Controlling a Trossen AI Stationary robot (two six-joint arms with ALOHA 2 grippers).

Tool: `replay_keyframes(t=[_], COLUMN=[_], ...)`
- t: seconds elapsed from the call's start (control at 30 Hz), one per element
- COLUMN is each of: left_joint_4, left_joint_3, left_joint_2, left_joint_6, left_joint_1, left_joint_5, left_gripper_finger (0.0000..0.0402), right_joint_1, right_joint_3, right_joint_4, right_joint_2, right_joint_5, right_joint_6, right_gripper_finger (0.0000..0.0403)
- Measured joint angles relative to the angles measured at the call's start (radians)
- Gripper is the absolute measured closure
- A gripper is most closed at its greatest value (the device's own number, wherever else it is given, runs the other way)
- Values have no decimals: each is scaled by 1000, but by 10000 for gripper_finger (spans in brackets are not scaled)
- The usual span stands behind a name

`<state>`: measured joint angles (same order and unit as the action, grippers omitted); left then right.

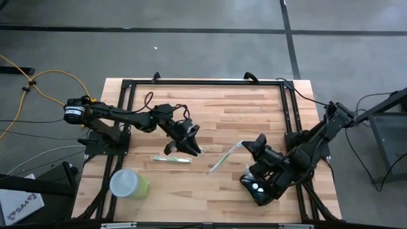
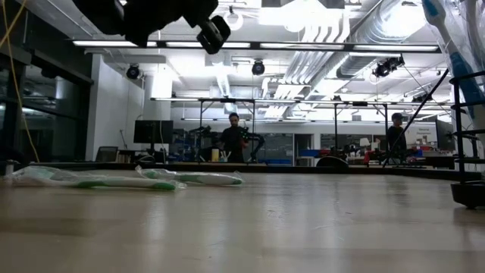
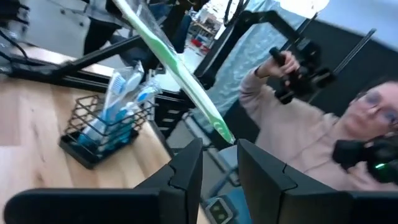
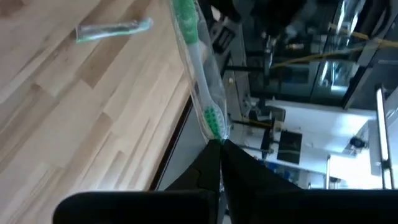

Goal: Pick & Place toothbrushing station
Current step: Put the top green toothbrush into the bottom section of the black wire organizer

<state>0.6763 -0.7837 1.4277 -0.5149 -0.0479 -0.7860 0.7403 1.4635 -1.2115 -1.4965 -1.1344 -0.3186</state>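
Observation:
The black wire-mesh holder (image 1: 257,189) stands on the table at the near right, under my right arm, with blue toothbrushes in it; it also shows in the left wrist view (image 3: 102,127). My right gripper (image 1: 249,147) is shut on a clear-wrapped green toothbrush (image 1: 226,158). A second wrapped green toothbrush (image 1: 172,159) lies flat on the table. My left gripper (image 1: 191,147) is open and empty well above and beyond it. The held toothbrush's free end (image 3: 221,127) is close in front of the left fingers, apart from them. My right gripper pinches the wrapped toothbrush at its bristle end (image 4: 214,132) between its two shut fingers. The toothbrush sticks straight out ahead of the fingers, along them, toward the table's left and near side. In the left wrist view it slants through the air (image 3: 174,62).
A lime-green cup with a whitish lid (image 1: 130,183) stands upright at the near left. A black frame (image 1: 203,83) runs round the tabletop. Bare wood shows at the far middle (image 1: 241,108). A person with hand controllers (image 3: 298,124) is at the near side of the table.

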Motion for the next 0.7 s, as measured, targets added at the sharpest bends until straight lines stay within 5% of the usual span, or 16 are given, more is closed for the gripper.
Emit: replay_keyframes(t=[0.27, 0.7], left_joint_4=[36, 54], left_joint_3=[0, -2], left_joint_2=[2, 35], left_joint_6=[-146, -152], left_joint_1=[-33, -15], left_joint_5=[-80, -77], left_gripper_finger=[305, 305], right_joint_1=[-17, -150], right_joint_3=[0, 0], right_joint_4=[188, 394], right_joint_2=[0, 0], right_joint_5=[40, 204], right_joint_6=[-226, -437], right_gripper_finger=[399, 399])
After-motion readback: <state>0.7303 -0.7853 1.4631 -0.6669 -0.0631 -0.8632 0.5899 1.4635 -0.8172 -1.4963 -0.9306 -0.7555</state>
